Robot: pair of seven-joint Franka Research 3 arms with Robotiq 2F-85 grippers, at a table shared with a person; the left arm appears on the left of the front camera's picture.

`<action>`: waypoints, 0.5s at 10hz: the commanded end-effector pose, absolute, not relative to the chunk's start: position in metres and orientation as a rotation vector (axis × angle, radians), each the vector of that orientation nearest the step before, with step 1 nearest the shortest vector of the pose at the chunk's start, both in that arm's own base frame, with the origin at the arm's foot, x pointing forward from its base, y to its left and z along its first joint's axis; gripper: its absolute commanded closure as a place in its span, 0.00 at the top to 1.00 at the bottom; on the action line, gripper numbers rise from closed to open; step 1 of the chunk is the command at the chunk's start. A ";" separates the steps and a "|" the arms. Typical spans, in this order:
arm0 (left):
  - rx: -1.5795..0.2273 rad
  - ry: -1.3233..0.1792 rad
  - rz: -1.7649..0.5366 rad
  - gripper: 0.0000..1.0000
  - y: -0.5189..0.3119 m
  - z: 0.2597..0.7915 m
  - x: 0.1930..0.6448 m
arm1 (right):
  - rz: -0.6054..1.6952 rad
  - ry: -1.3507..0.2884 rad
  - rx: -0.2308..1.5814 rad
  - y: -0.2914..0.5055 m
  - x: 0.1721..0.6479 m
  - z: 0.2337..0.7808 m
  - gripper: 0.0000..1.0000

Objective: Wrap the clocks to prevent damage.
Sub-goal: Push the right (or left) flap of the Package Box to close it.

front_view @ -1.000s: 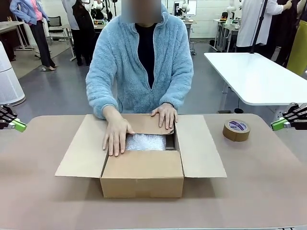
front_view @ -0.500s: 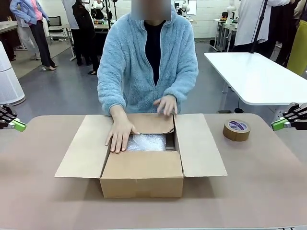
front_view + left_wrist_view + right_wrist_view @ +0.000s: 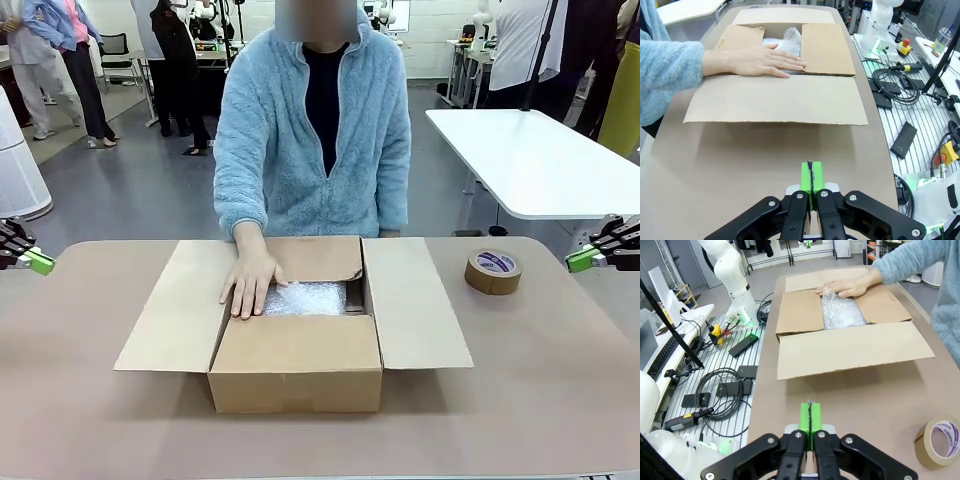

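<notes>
Person's hand [image 3: 250, 283] flat, palm down over clocks [image 3: 307, 297], lying crosswise in cardboard box [image 3: 296, 375], left pincer [image 3: 811, 172], right pincer [image 3: 810, 412] both pressed together

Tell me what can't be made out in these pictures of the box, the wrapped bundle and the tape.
- Bubble-wrap bundle, front view: contents hidden by cloudy wrap; the person's hand and cardboard box walls cover its edges.
- Tape roll, right wrist view: cut off by the right edge; label print too small to read.
- Left gripper, front view: cut off by the left edge.
</notes>
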State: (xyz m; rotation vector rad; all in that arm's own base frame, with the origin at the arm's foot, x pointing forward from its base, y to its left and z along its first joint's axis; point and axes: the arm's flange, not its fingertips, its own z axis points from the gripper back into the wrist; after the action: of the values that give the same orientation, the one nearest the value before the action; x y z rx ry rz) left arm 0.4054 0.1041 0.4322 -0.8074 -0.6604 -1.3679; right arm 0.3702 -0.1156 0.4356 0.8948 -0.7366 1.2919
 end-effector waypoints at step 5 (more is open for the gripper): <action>-0.815 -0.669 -1.362 0.00 0.104 0.432 0.405 | 1.290 -0.780 0.826 -0.117 0.384 0.423 0.01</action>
State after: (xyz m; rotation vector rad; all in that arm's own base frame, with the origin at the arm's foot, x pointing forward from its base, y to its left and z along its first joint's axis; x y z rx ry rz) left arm 0.4054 0.1041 0.4321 -0.8074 -0.6603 -1.3679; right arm 0.3730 -0.1173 0.4334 0.8736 -0.7395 1.2908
